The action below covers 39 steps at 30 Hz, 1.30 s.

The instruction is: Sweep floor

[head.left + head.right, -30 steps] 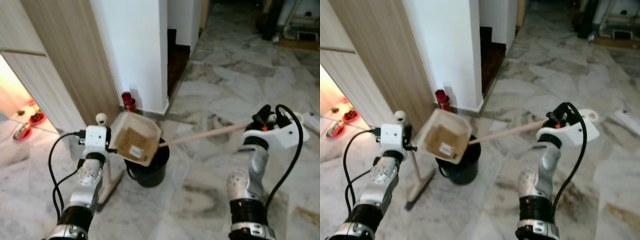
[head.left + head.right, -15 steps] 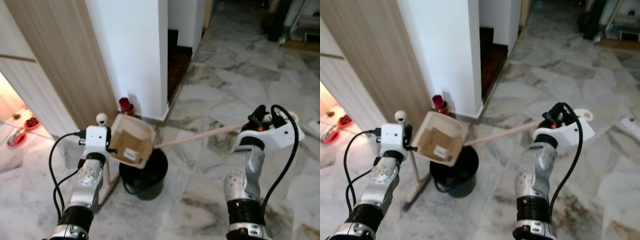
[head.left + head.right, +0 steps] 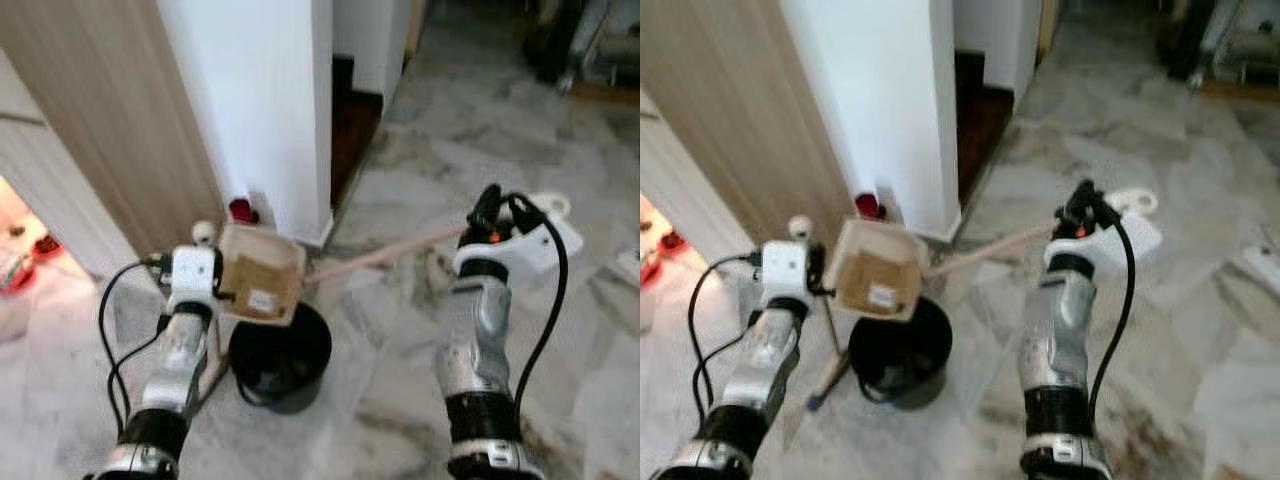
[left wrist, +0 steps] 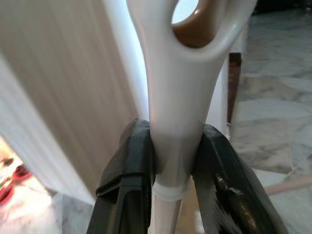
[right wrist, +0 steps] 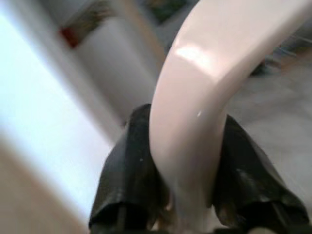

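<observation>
With the tan square plastic dustpan (image 3: pixel 260 286) tipped mouth-down just above the black round bucket (image 3: pixel 280 356), I have my right gripper (image 5: pixel 181 161) clamped on its long pale handle (image 3: pixel 385 252), which runs away from the bucket toward that arm; my left gripper (image 4: pixel 178 161) grips the white-handled broom (image 4: pixel 183 97) beside the bucket.

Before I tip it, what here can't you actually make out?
- Dustpan contents: eye views, blurred, only brown cardboard shows.
- Bin inside: dark, partly behind the dustpan.
- Broom head: mostly hidden by the left arm.
- Red item by the wall: too small and blurred.
</observation>
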Available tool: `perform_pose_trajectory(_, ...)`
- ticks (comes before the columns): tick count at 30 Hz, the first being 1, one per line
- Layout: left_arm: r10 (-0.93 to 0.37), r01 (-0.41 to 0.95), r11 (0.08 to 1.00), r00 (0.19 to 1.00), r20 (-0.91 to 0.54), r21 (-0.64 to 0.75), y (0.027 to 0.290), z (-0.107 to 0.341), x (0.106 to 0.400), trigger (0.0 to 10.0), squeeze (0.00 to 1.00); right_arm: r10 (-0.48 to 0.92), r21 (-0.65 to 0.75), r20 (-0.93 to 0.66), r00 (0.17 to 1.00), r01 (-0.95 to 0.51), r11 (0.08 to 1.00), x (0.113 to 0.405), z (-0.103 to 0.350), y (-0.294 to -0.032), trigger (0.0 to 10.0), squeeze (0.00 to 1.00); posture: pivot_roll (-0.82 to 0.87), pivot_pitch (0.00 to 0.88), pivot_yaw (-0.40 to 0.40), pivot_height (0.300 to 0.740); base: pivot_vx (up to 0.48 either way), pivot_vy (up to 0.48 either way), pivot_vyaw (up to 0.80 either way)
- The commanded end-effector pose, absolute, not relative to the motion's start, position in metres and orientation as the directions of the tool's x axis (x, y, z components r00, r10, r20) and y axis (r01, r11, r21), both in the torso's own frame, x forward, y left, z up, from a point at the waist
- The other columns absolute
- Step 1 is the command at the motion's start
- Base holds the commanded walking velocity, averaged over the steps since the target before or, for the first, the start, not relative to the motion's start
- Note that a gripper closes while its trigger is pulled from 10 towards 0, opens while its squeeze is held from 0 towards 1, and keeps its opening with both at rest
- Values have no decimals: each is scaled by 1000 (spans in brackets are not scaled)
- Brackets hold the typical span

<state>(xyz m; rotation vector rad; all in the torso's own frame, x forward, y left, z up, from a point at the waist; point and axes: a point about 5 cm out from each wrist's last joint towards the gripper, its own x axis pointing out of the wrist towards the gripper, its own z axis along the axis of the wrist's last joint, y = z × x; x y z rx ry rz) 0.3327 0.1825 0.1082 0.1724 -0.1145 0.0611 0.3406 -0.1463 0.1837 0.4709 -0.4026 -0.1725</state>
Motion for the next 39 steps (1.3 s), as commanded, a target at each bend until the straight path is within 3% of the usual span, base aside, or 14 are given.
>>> perform_pose_trajectory(1,58,-86,981,985,161,175,187,116,333,10000,0,-191,456,456,869,-44,889,341,212,-130,10000,0,26,0,45,740,0,0,0)
perform_pose_trajectory(9,59,-87,982,985,164,170,187,116,333,10000,0,-73,312,570,818,-134,941,339,233,-115,10000,0,27,0,40,740,0,0,0)
perform_pose_trajectory(23,51,-78,985,984,169,156,184,115,331,10000,0,39,70,733,679,-132,989,328,266,-100,10000,0,27,0,35,740,0,0,0)
perform_pose_trajectory(32,52,-78,985,985,167,155,185,115,330,10000,0,276,-99,784,555,-328,940,310,280,-68,10000,0,26,0,34,740,0,0,0)
perform_pose_trajectory(39,53,-79,985,984,167,155,185,115,330,10000,0,379,-165,777,502,-418,893,300,281,-53,10000,0,26,0,34,740,0,0,0)
